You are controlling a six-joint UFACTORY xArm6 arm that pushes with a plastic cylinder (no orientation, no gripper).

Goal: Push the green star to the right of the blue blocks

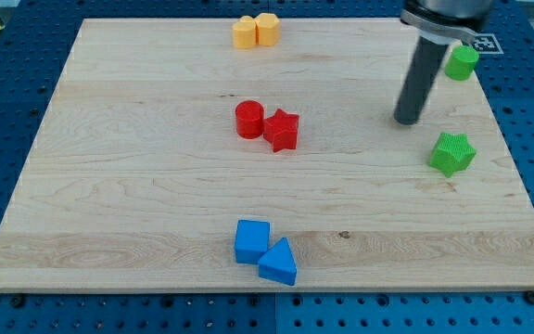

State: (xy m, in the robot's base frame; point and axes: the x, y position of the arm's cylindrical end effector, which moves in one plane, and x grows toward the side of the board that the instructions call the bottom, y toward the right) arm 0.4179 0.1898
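Observation:
The green star (451, 153) lies near the view's right edge of the wooden board (137, 186). My tip (406, 121) stands on the board up and to the left of the star, a short gap away, not touching it. The blue cube (251, 240) and the blue triangular block (279, 263) sit touching each other at the view's bottom centre, far down and left of the star.
A green cylinder (462, 62) sits at the top right, near the board's edge. A red cylinder (248, 120) and a red star (282, 130) touch at the centre. Two yellow blocks (256, 31) sit at the top centre.

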